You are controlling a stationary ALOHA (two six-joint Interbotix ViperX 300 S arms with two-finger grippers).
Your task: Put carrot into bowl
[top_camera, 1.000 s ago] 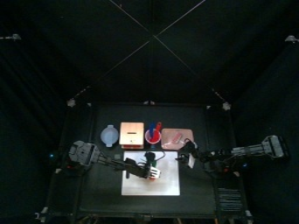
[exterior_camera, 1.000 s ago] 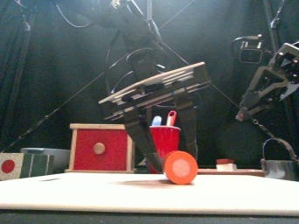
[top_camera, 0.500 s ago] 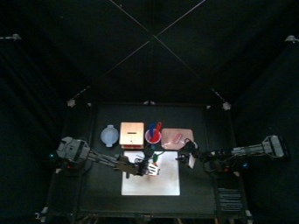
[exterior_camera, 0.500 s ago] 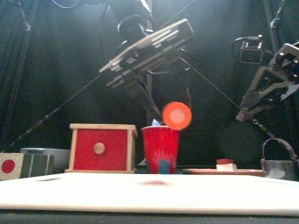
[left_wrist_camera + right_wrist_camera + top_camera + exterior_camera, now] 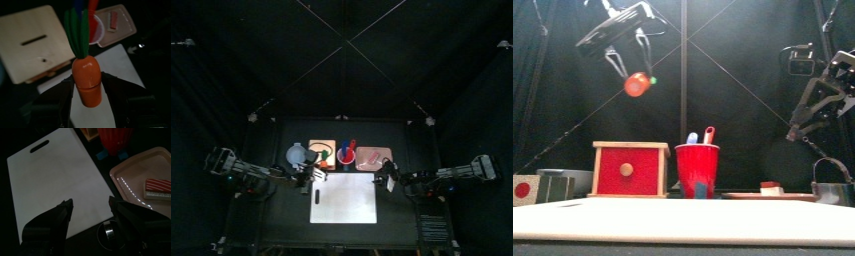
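High above the table [image 5: 687,222], over the red box [image 5: 628,168] and left of the cup [image 5: 698,170]: left gripper [image 5: 636,78] clamped on the carrot [image 5: 87,82], leafy top outward. Right gripper [image 5: 90,210] parted, empty, over the white board [image 5: 57,183].

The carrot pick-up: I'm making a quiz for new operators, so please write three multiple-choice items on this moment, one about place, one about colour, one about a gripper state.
1. Where is the carrot?
A. On the white board
B. High in the air, in the left gripper
C. In the bowl

2. What colour is the cup?
A. Red
B. Green
C. White

3. How is the right gripper?
A. Shut on the carrot
B. Shut on the cup
C. Open, holding nothing

Answers: 1 B, the front view shows it lifted above the red box. 2 A, the front view shows red. 3 C, its wrist view shows its jaws apart over the white board.
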